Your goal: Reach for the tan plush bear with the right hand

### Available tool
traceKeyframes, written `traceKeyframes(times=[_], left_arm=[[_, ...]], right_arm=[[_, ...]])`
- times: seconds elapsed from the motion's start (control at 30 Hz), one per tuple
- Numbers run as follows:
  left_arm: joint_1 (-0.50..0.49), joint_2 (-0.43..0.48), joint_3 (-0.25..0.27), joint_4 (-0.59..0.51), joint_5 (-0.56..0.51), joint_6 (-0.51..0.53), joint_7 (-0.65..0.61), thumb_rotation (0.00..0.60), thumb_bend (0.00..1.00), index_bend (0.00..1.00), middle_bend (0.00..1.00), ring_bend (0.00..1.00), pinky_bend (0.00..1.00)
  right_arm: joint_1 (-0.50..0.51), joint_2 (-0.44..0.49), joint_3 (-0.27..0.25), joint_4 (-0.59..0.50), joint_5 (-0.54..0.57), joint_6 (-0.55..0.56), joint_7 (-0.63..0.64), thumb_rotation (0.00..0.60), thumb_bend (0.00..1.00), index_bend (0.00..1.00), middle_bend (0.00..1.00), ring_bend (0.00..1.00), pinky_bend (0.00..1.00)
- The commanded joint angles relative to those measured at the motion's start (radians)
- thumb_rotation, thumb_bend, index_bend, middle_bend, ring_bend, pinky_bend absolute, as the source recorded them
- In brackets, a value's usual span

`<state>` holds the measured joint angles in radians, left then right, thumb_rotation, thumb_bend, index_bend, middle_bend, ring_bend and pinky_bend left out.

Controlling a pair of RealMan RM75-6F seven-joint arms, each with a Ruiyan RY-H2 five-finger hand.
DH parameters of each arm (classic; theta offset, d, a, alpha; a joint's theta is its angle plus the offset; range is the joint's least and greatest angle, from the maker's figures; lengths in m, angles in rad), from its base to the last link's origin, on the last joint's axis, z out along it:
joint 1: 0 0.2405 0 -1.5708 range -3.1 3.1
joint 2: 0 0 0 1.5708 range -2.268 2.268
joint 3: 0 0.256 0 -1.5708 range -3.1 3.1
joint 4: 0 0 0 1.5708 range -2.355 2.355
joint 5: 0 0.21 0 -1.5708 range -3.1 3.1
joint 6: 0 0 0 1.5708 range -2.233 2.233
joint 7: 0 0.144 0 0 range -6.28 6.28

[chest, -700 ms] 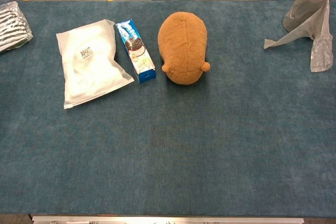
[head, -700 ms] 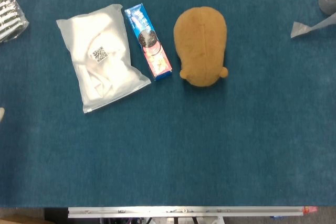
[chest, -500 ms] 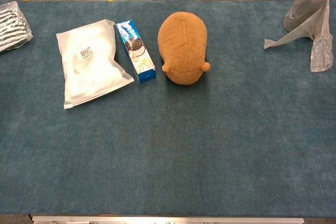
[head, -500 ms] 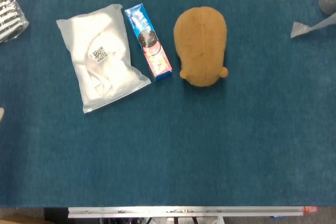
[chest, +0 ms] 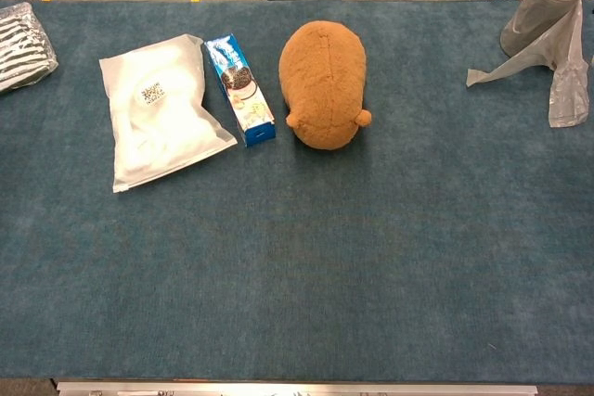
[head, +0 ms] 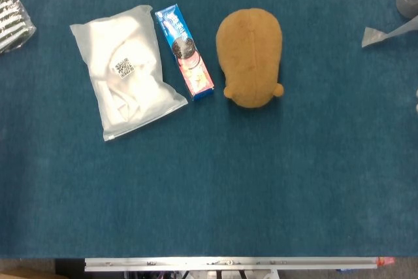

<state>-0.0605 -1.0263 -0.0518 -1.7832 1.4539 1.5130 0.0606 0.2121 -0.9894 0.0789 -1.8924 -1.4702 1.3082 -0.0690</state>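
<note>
Toward the far edge of the blue felt tabletop (head: 261, 187), mid-span: the tan plush bear (head: 249, 55) lies untouched beside a blue cookie box (head: 185, 51). A pale sliver is new at the right edge, likely the right hand (head: 416, 100); I cannot tell how its fingers lie. Left hand unseen. Reach barely begun.

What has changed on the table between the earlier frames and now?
A pale sliver at the head view's left edge has gone, and a small pale sliver now shows at its right edge; too little shows to identify either. The tan plush bear, cookie box and white bag have not moved.
</note>
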Motion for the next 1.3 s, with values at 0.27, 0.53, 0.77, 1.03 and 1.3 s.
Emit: traceKeyframes(times=[0.27, 0.53, 0.77, 1.03, 1.3], left_arm=[[0.014, 0.009, -0.003, -0.009, 0.001, 0.021, -0.021, 0.600, 0.20, 0.30, 0.27, 0.20, 0.07], [0.027, 0.020, 0.000, -0.025, 0.000, 0.034, -0.023, 0.600, 0.20, 0.31, 0.27, 0.20, 0.07], [0.036, 0.031, 0.000, -0.040, 0.004, 0.046, -0.022, 0.600, 0.20, 0.31, 0.27, 0.20, 0.05], [0.042, 0.035, 0.000, -0.049, 0.003, 0.051, -0.020, 0.600, 0.20, 0.32, 0.27, 0.20, 0.05], [0.044, 0.038, 0.000, -0.053, 0.003, 0.049, -0.014, 0.600, 0.20, 0.32, 0.27, 0.20, 0.05]], right_arm=[[0.085, -0.063, 0.026, 0.016, -0.057, -0.068, 0.076, 0.600, 0.35, 0.60, 0.26, 0.00, 0.00], [0.182, -0.216, 0.035, 0.121, -0.211, -0.069, 0.261, 0.600, 0.35, 0.63, 0.26, 0.00, 0.00], [0.251, -0.368, 0.024, 0.257, -0.308, -0.041, 0.340, 0.600, 0.35, 0.64, 0.14, 0.00, 0.00], [0.318, -0.488, 0.008, 0.347, -0.371, -0.029, 0.349, 0.600, 0.35, 0.65, 0.12, 0.00, 0.00], [0.336, -0.524, -0.011, 0.365, -0.372, -0.007, 0.346, 0.600, 0.35, 0.66, 0.12, 0.00, 0.00]])
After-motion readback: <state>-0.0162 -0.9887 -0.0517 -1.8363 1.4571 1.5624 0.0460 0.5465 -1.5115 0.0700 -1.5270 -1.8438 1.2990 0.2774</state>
